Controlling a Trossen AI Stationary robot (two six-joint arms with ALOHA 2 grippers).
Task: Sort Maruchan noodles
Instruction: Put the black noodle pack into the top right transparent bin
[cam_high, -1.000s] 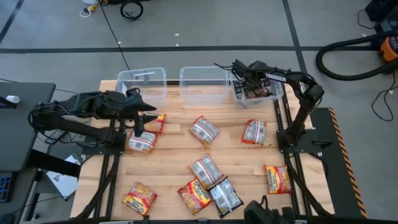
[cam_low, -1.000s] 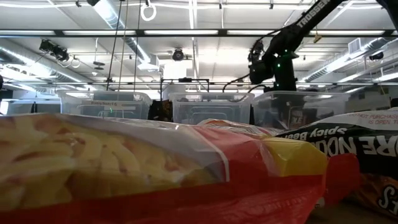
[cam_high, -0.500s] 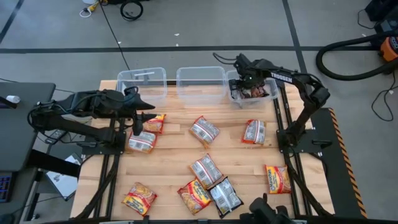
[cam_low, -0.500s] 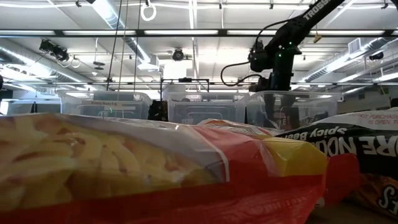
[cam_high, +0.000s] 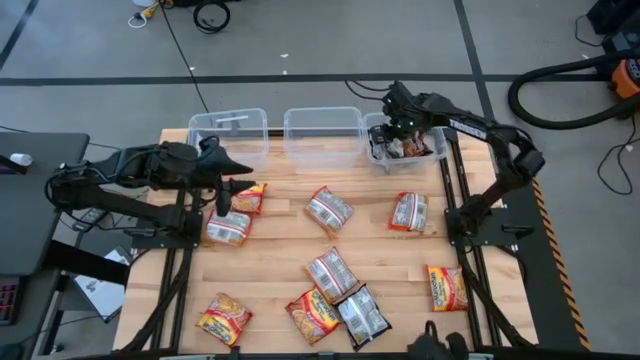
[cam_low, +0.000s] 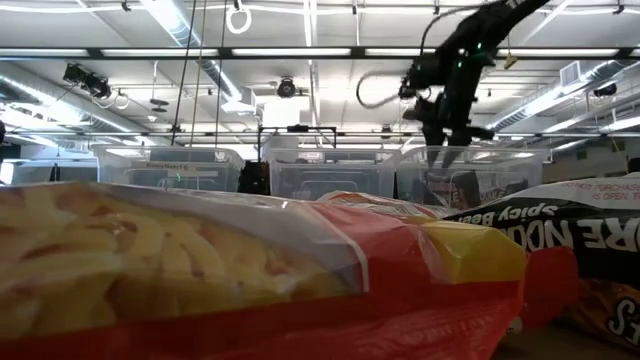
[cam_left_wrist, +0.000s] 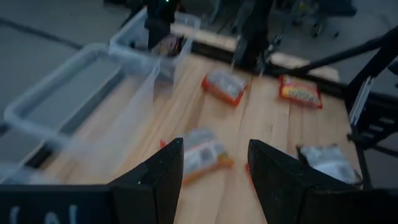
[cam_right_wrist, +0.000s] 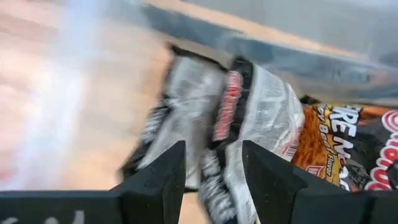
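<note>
— Nine Maruchan noodle packets (cam_high: 329, 211) lie loose on the table (cam_high: 270, 262); a few dark ones fill the right bin (cam_high: 408, 146).

— Grippers?

— Right gripper (cam_high: 396, 110) hovers above that bin, fingers apart, empty. Left gripper (cam_high: 222, 196) open above a table packet. Mostly unsorted.

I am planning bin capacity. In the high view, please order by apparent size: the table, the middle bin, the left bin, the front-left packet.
Largest: table.
Next: middle bin and left bin, which look about alike.
Smallest: front-left packet.
</note>
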